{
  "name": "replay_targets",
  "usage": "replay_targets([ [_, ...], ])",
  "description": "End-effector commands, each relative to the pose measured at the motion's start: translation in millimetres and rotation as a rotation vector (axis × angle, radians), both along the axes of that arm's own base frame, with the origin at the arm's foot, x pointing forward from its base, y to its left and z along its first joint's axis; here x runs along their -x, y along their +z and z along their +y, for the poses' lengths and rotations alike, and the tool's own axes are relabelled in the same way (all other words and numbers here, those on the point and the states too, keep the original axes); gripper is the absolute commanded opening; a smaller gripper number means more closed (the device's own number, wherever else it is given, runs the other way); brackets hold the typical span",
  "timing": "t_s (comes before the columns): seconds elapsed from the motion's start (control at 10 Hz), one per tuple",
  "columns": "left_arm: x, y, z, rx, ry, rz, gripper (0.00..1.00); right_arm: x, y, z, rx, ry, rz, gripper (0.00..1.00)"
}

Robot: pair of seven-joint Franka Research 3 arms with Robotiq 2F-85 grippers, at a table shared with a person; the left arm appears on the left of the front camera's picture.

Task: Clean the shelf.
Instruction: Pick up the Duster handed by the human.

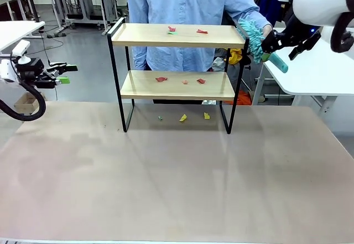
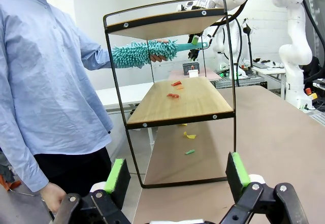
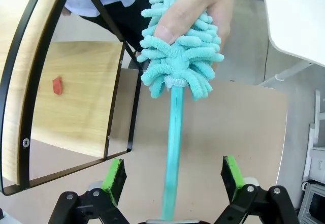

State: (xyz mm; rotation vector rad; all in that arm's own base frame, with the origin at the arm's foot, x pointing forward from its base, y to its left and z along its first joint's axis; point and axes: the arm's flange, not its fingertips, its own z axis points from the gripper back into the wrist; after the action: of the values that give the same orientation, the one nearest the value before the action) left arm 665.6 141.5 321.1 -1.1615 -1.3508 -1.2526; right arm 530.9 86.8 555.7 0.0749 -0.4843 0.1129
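The shelf [image 1: 177, 35] stands at the table's far edge, with red paper scraps [image 1: 202, 31] on its top board and more on the lower board [image 1: 161, 79]. At its right end a person's hand [image 1: 267, 32] holds a teal fluffy duster [image 1: 251, 36] by the head. My right gripper [image 1: 271, 47] is at the duster's handle [image 3: 172, 148], which runs between its open fingers [image 3: 114, 181] without touching them. The left gripper [image 1: 65, 73] hovers open, off the table's left side, facing the shelf [image 2: 183, 102] end-on.
Yellow and green scraps [image 1: 183, 118] lie on the table [image 1: 177, 177] under the shelf. The person stands right behind it. A white table [image 1: 310, 72] sits beneath my right arm, another at far left [image 1: 16, 31].
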Motion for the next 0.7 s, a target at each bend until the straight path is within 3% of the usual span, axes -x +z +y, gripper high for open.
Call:
replay_targets([
  [0.0, 3.0, 2.1, -1.8, 0.001, 0.002, -0.015, 1.00, -0.7, -4.8, 0.1, -0.011, -0.014, -0.024, 0.40],
  [0.1, 3.0, 2.1, -1.8, 0.001, 0.002, -0.015, 1.00, -0.8, -4.7, 0.2, -0.008, -0.017, -0.024, 0.40],
  [0.2, 3.0, 2.1, -1.8, 0.001, 0.002, -0.015, 1.00, -1.9, -5.2, -0.7, -0.013, -0.015, -0.014, 0.00],
  [0.3, 3.0, 2.1, -1.8, 0.001, 0.002, -0.015, 1.00, -1.0, -5.2, -1.0, -0.012, -0.015, -0.008, 0.35],
  [0.4, 3.0, 2.1, -1.8, 0.001, 0.002, -0.015, 1.00, -1.3, -5.0, -2.3, -0.013, -0.015, -0.003, 0.00],
  [0.6, 3.0, 2.1, -1.8, 0.001, 0.002, -0.015, 1.00, -0.9, -4.8, -3.0, -0.005, -0.017, 0.018, 0.00],
])
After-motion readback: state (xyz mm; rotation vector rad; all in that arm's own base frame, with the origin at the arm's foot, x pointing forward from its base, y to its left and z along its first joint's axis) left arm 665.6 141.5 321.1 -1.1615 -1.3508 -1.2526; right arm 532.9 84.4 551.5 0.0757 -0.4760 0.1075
